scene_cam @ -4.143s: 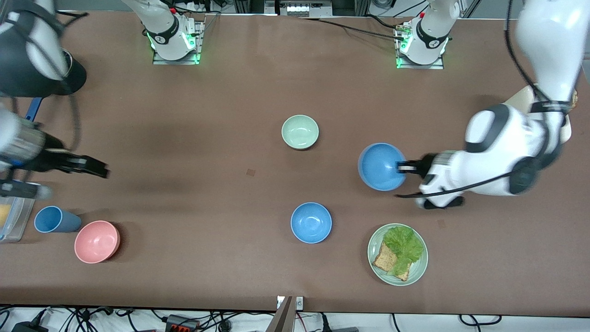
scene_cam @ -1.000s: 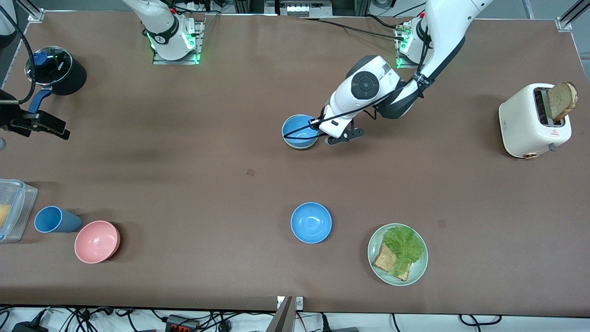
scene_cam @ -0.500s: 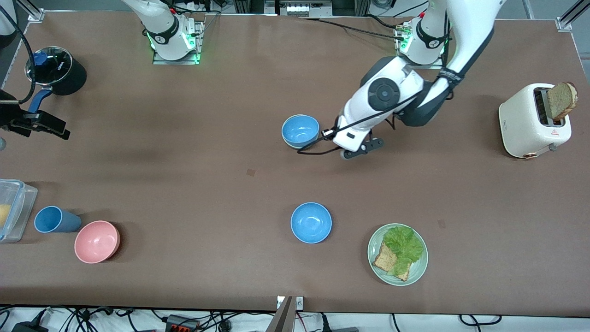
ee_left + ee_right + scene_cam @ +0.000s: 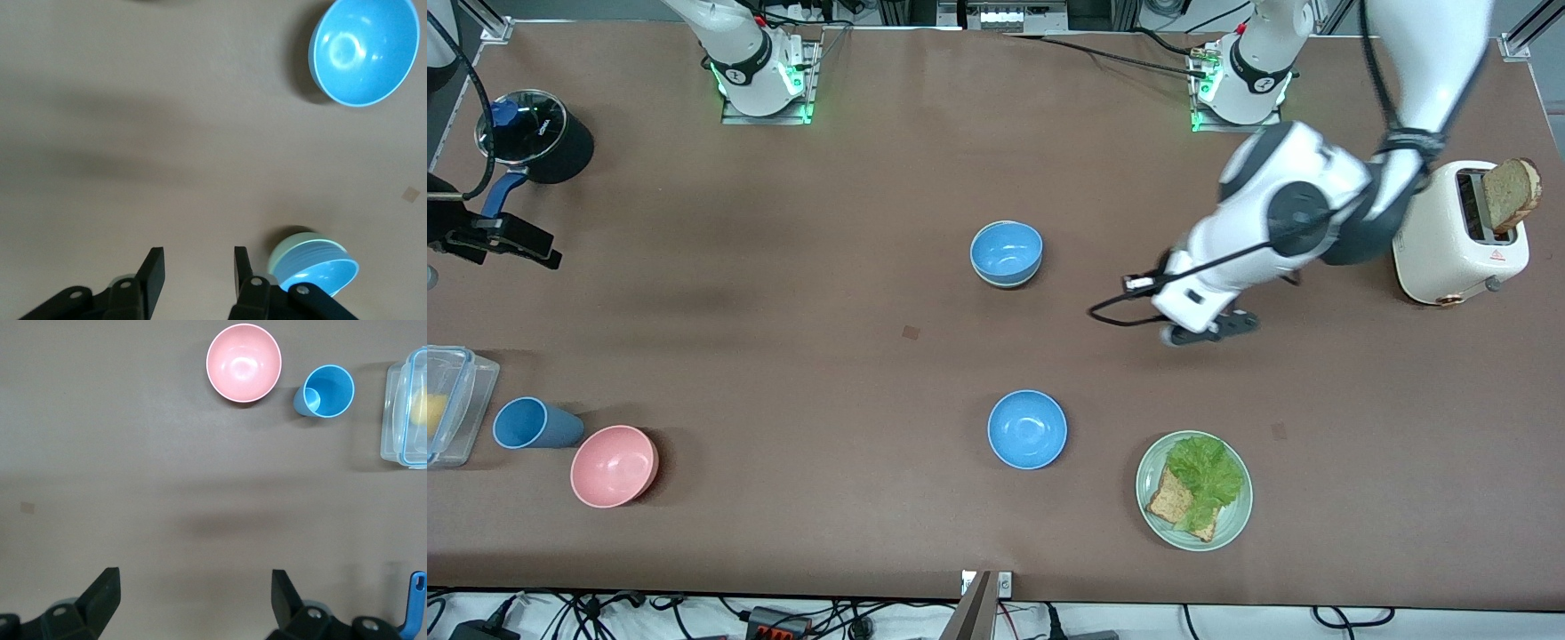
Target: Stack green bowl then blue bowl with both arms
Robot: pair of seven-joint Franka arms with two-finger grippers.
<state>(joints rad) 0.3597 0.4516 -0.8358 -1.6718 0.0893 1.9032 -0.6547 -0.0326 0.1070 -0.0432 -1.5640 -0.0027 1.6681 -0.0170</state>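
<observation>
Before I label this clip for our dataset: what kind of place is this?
Likely a robot lab's mock kitchen table: toaster, plate of food, stacked bowls, cables along the edge.

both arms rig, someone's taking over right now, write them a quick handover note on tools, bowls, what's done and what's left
Left tool: open, empty, in the air over bare table between the stack and the toaster.
Right tool: open, empty, waiting at the right arm's end of the table near the black pot.
Blue bowl sits nested in the green bowl, mid-table; only a sliver of green shows under it.
Done: green then blue stacked, bowl released.
Left: nothing on the stack as far as the views show; park the left arm. The brighter blue bowl, nearer the front camera, is not part of the job.
</observation>
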